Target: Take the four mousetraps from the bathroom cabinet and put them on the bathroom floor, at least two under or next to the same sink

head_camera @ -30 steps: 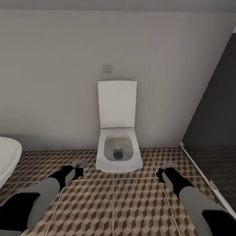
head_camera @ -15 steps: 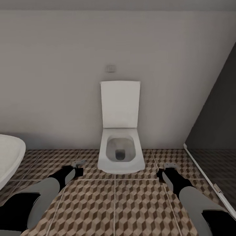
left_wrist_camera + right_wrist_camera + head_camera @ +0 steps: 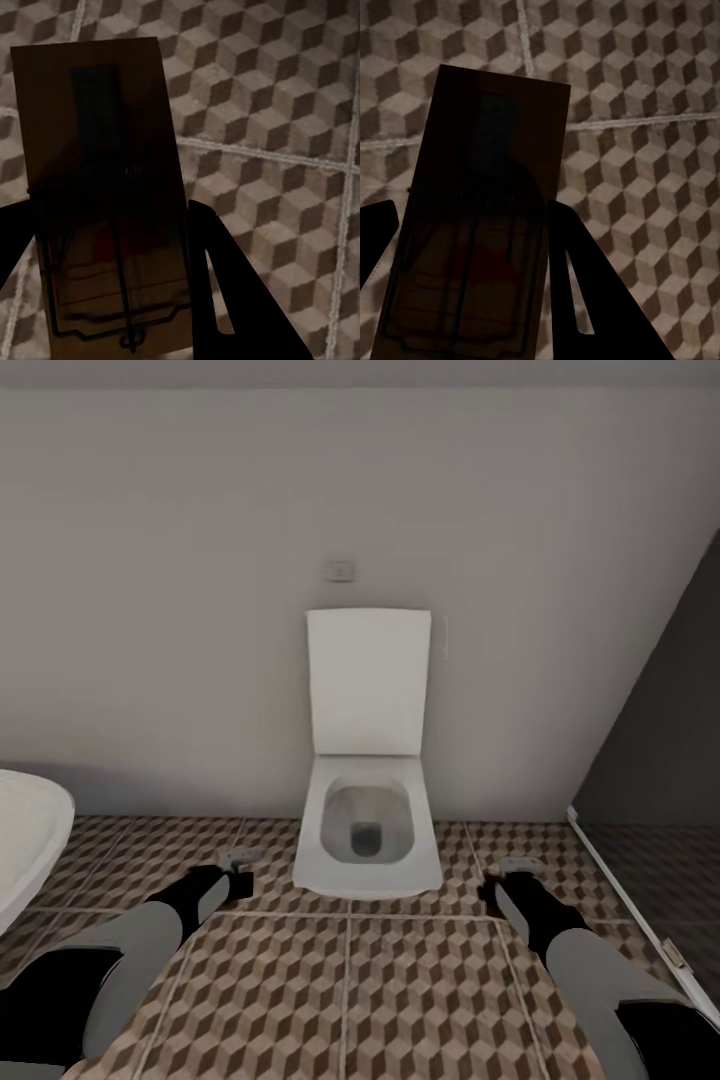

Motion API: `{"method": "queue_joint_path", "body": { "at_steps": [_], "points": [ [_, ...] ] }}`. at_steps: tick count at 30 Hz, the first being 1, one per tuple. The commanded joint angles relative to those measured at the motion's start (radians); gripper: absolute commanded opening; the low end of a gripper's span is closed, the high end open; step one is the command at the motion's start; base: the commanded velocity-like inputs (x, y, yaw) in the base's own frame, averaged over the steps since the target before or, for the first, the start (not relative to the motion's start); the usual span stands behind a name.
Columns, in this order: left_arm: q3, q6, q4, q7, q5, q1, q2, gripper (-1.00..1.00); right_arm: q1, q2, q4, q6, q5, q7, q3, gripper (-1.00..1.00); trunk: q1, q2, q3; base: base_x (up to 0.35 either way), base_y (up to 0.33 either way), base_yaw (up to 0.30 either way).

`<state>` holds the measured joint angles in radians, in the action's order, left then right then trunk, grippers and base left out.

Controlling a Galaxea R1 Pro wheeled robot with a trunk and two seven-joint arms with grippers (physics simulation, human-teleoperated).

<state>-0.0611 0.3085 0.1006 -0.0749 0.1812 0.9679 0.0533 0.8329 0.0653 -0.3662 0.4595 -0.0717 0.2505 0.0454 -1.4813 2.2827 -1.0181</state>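
A dark wooden mousetrap (image 3: 101,202) sits clamped in the left pincer (image 3: 112,300), its board held between the two black fingers above the cube-patterned bathroom floor (image 3: 285,112). A second mousetrap (image 3: 480,225) is gripped the same way by the right pincer (image 3: 472,300). From the head camera, both arms reach forward low over the tiles, left pincer (image 3: 238,872) and right pincer (image 3: 508,878) flanking a white toilet (image 3: 367,830) with its lid raised against the wall. A white basin's edge (image 3: 30,840) shows at far left.
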Motion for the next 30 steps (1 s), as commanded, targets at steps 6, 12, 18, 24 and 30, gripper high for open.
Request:
{"method": "queue_joint_path", "body": {
  "at_steps": [6,12,18,24,30],
  "points": [
    [-0.006,0.007,0.002,-0.002,0.009,0.000,-0.001,-1.00,0.000,0.001,-0.002,0.004,-0.008,0.007,0.005,-1.00,0.000,0.000,-0.001,0.041,0.000,0.022],
    [-0.006,0.007,0.002,-0.001,0.010,0.000,-0.001,-1.00,0.000,0.000,-0.002,0.004,-0.008,0.007,0.005,-1.00,0.000,0.000,-0.001,0.259,0.000,0.001],
    [-0.006,0.008,0.002,0.000,0.011,0.000,-0.001,-1.00,0.000,0.001,-0.002,0.004,-0.008,0.008,0.005,-1.00,0.000,0.000,-0.001,0.316,0.000,0.000],
    [-0.006,0.007,0.002,0.000,0.011,0.000,-0.001,-1.00,0.000,0.001,-0.002,0.004,-0.008,0.009,0.005,-1.00,0.000,0.000,-0.001,0.321,0.000,0.000],
    [-0.006,0.006,0.002,0.001,0.011,0.000,-0.001,-1.00,0.000,0.001,-0.002,0.004,-0.008,0.009,0.005,-1.00,0.000,0.000,-0.001,0.321,0.000,0.000]
  ]
}}
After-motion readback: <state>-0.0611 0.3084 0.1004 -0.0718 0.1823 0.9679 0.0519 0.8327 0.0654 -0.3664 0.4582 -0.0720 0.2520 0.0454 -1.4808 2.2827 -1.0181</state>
